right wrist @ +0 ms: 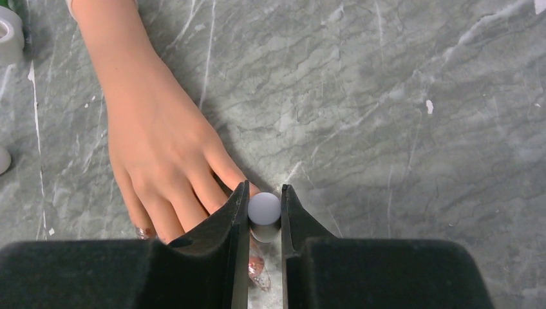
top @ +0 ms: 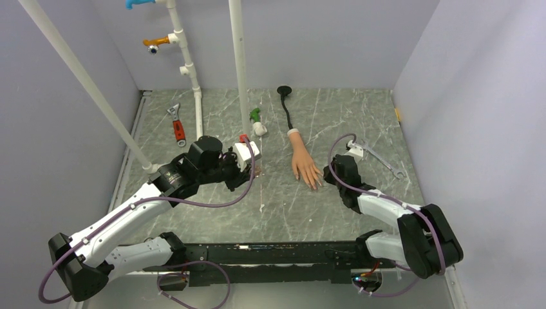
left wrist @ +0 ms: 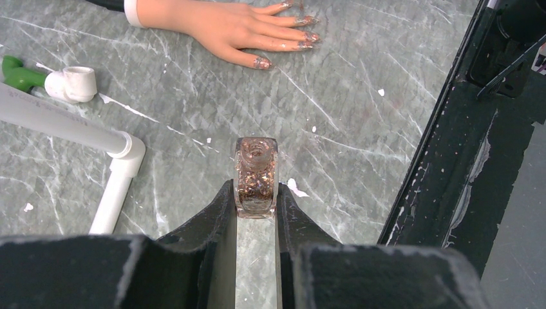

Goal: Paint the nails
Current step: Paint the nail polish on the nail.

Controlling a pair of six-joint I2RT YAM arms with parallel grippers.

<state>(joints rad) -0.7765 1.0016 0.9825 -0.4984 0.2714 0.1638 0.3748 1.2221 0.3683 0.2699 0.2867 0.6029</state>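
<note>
So, one mannequin hand (top: 302,164) lies palm down on the grey marble table (top: 360,122), about mid-table. Its black stem (top: 286,106) runs off toward the back wall and its fingers point at the arm bases. It has five fingers, and in the left wrist view I count five nails (left wrist: 261,62), all looking flecked with glitter as far as I can make out. The right wrist view only catches two of them, low in the picture.

There are two grippers, and both are busy. The left gripper (left wrist: 255,190) is pinching the one polish bottle (left wrist: 256,170): clear glass, full of coppery glitter, mouth open, upright between the jaws. It sits well apart from the hand, off to the hand's left in the top view.

The right gripper (right wrist: 264,193) is clamped on one small round white cap (right wrist: 264,208), right at the fingertips. Its left jaw overlaps the outermost finger on that side in the wrist view. I can't tell whether there's a brush under the cap, since the jaws hide it.

Other stuff around:
- Two wrenches: a red-handled one (top: 176,126) back left and a plain silver one (top: 381,159) on the right, near the right gripper.
- Three long white pipes (top: 239,58) standing up.
- One loose green-and-white fitting (top: 257,121) beside the stem.
- Two valve handles on the back pipe, one orange (top: 156,42) and one blue (top: 138,3).
</note>
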